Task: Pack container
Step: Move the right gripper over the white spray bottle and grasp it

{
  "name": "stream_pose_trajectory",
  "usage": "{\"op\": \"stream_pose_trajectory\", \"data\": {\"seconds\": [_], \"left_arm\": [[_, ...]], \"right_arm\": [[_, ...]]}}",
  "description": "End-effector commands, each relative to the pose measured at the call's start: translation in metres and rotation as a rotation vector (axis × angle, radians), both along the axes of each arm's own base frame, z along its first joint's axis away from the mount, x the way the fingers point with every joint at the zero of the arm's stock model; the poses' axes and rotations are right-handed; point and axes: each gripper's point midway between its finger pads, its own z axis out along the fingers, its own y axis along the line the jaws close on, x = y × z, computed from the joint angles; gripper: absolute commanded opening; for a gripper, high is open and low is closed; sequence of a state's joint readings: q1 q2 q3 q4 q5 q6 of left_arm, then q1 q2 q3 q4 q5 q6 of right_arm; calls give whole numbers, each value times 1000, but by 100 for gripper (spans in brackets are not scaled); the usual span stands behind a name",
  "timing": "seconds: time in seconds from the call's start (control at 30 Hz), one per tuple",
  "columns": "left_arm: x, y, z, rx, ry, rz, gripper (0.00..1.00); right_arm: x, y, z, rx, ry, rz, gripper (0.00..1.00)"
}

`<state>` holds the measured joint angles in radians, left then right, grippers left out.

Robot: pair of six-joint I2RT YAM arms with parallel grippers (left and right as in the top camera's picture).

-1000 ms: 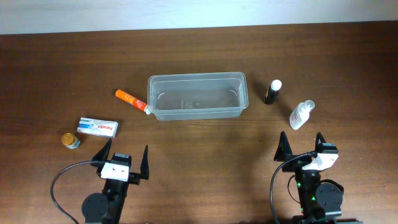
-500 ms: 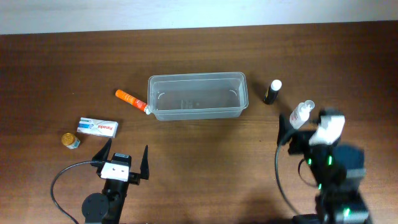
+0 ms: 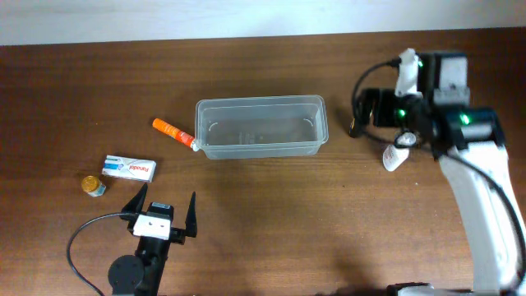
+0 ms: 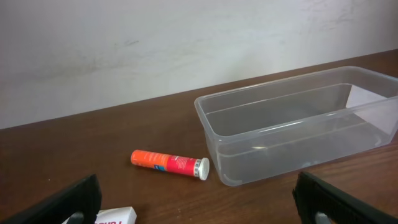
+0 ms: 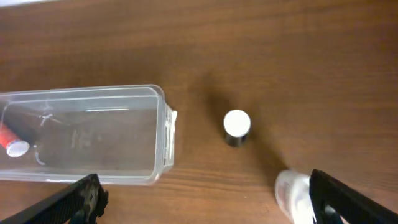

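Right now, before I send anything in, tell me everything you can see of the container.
The container is a clear plastic rectangular tub with rounded corners and a rolled rim. It stands upright, open-topped and empty, on the wooden table. An orange tube points its white cap at the left end; contact is unclear.

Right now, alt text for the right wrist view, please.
Looking down past the open right gripper at a white-capped dark bottle standing on the table, the clear container to its left, a white bottle at lower right.
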<state>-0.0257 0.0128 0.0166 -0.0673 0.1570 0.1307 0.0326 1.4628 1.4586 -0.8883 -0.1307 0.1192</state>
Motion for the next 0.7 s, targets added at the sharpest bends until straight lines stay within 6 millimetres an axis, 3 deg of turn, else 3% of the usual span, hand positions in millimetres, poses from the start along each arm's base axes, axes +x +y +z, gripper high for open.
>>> {"op": "stream_pose_trajectory", "data": {"seconds": [0.0, 0.13, 0.27, 0.47, 0.67], "left_arm": [[0, 2, -2, -2, 1, 9, 99], [0, 2, -2, -2, 1, 9, 99], [0, 2, -2, -2, 1, 9, 99], [0, 2, -2, -2, 1, 9, 100], [0, 2, -2, -2, 1, 9, 99]], "right_arm": [[13, 11, -18, 30, 51, 40, 98], [17, 10, -38, 15, 101, 57, 98], [10, 2, -42, -22, 133, 26, 98], [-22, -35, -55, -103, 274, -142, 98], [-34, -67, -59, -91, 325, -230, 98]]}}
